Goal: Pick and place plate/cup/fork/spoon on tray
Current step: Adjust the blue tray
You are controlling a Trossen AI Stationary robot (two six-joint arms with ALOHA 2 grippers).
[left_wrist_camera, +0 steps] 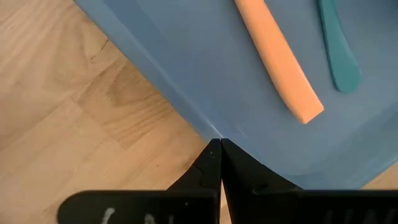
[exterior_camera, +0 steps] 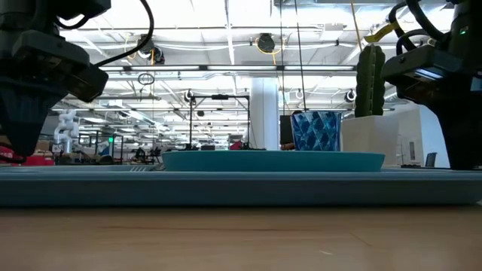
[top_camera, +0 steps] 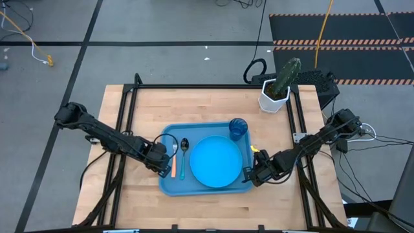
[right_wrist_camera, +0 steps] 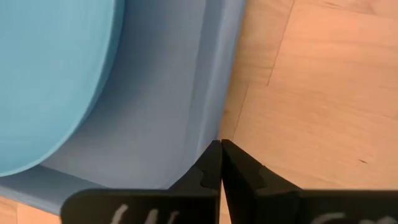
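Observation:
The blue tray (top_camera: 169,186) lies mid-table. On it lie the sky-blue plate (top_camera: 217,162), the dark-blue cup (top_camera: 238,128) at its far right, and the spoon (top_camera: 184,155) beside the orange-handled fork (top_camera: 173,166) at its left. My left gripper (top_camera: 163,169) is shut, pointing down at the tray's left rim (left_wrist_camera: 155,68), next to the fork's handle (left_wrist_camera: 280,62) and the spoon's handle (left_wrist_camera: 339,50). My right gripper (top_camera: 249,176) is shut, pointing down at the tray's right rim (right_wrist_camera: 214,81), beside the plate (right_wrist_camera: 50,81). My left gripper's shut fingertips (left_wrist_camera: 214,146) stand over the outer edge of the tray's left rim (left_wrist_camera: 202,127), coming from above; whether they touch it I cannot tell. My right gripper's shut fingertips (right_wrist_camera: 216,148) stand over the outer edge of the tray's right rim (right_wrist_camera: 211,127), from above; touching or not, I cannot tell.
A white pot with a cactus (top_camera: 277,94) stands at the table's far right corner. Bare wood (top_camera: 207,107) lies beyond the tray and along the near edge (top_camera: 207,210). Black frame rails (top_camera: 126,116) run along the table's left and right sides.

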